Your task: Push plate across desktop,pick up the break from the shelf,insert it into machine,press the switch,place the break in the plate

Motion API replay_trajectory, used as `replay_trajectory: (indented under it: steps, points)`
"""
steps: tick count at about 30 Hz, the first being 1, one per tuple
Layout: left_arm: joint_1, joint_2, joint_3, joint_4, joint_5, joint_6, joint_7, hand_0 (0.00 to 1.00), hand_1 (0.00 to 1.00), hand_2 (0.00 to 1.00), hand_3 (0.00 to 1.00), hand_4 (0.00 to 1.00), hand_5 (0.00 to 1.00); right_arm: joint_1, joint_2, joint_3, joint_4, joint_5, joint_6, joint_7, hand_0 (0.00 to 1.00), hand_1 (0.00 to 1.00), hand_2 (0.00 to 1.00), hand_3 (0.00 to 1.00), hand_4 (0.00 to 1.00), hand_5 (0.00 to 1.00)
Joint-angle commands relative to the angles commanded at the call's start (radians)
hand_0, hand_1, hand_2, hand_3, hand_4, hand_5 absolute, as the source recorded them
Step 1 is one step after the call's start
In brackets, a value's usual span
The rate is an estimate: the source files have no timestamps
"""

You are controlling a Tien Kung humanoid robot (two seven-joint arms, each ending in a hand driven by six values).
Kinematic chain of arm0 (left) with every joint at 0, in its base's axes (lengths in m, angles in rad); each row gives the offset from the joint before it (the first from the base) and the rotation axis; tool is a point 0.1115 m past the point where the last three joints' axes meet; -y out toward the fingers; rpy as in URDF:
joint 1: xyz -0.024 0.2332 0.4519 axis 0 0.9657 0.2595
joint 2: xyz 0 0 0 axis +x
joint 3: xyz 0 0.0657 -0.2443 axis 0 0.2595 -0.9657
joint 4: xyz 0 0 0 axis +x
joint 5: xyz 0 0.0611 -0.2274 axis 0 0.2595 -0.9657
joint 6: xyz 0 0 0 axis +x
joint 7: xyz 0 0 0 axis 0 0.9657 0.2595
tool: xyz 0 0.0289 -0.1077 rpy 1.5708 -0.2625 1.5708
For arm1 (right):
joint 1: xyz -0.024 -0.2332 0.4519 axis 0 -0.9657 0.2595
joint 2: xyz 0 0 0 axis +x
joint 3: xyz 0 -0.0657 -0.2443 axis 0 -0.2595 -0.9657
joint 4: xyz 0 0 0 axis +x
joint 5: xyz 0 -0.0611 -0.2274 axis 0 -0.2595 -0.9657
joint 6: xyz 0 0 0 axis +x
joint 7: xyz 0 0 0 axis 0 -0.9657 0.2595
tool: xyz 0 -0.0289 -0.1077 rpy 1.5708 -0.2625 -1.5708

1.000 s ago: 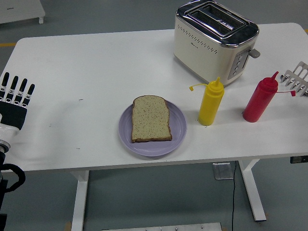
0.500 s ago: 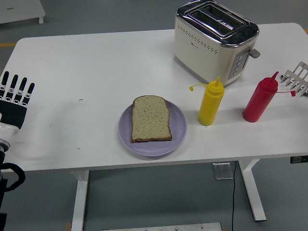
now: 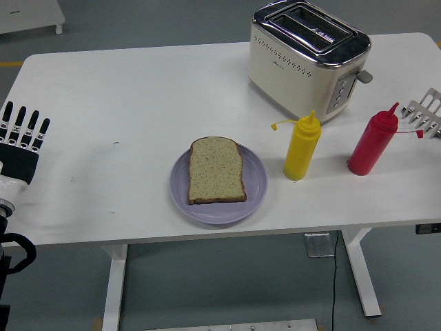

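Note:
A slice of bread (image 3: 216, 169) lies flat on a lilac plate (image 3: 255, 186) near the table's front edge, at the middle. The cream and chrome toaster (image 3: 306, 58) stands at the back right with both slots empty and its lever (image 3: 364, 76) on the right end. My left hand (image 3: 22, 134) hovers above the table's left edge, fingers straight and spread, holding nothing, far from the plate. My right hand is out of view.
A yellow squeeze bottle (image 3: 302, 147) stands just right of the plate, and a red one (image 3: 372, 141) further right. A metal rack (image 3: 427, 114) shows at the right edge. The white table (image 3: 124, 103) stretches bare between my left hand and the plate.

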Motion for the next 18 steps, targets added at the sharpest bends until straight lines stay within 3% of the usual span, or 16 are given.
replay_trajectory:
  steps: [18]
  points:
    - [0.006, 0.003, 0.006, 0.0, -0.002, 0.0, 0.0, 0.814, 0.863, 0.946, 0.836, 0.607, 0.998, -0.005, -0.001, -0.002, -0.003, -0.003, -0.001, -0.005, 0.79, 0.753, 0.738, 0.719, 0.496, 0.525]
